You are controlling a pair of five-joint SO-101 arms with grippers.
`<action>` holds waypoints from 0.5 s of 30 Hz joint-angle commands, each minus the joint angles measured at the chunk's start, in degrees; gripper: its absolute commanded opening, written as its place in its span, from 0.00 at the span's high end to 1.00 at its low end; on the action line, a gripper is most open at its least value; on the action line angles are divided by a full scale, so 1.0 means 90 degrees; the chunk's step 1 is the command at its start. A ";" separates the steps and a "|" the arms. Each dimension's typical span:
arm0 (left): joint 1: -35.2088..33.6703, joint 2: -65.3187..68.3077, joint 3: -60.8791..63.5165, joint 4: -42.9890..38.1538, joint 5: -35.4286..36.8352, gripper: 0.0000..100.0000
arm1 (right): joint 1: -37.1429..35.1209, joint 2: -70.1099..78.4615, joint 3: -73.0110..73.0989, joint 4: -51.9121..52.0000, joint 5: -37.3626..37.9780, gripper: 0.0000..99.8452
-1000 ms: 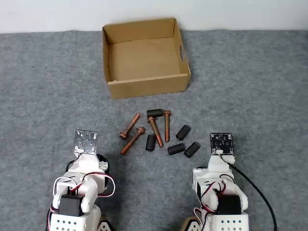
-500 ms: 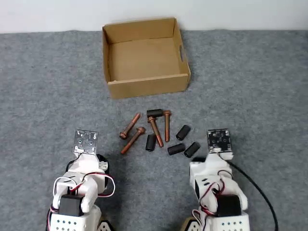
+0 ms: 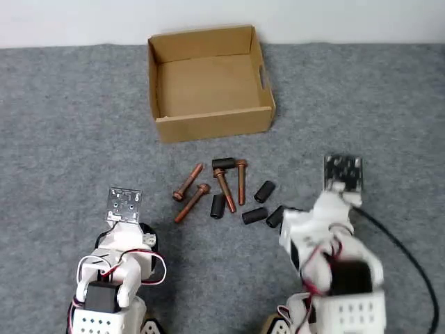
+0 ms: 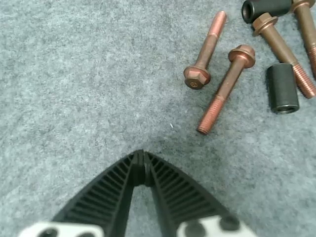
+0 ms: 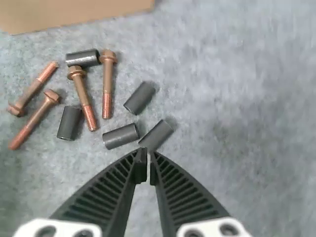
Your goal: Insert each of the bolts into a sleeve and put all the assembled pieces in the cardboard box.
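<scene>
Right gripper (image 5: 144, 160) and left gripper (image 4: 143, 163) both closed, both empty.
The ribbed, tapered black fingers of each met at the tips and held nothing. The right tips sat just short of a smooth black cylindrical sleeve (image 5: 156, 135), and the left ones were near the left of the pile. Four coppery bolts (image 3: 240, 182) with threaded ends and hex-flanged heads lay loose among five sleeves (image 3: 217, 206) between the arms. The square, open cardboard box (image 3: 212, 125) stood farther off on the fuzzy grey mat (image 3: 361, 104).
</scene>
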 commanded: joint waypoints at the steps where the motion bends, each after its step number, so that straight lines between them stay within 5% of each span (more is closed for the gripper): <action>1: -0.0029 -0.0039 -0.0034 0.0029 -0.0010 0.99 | -0.0269 0.1470 -0.0654 0.0015 -0.0938 0.99; 15: -0.0029 -0.0039 -0.0034 0.0029 -0.0010 0.99 | -0.0874 0.3961 -0.0684 -0.1880 -0.2061 0.99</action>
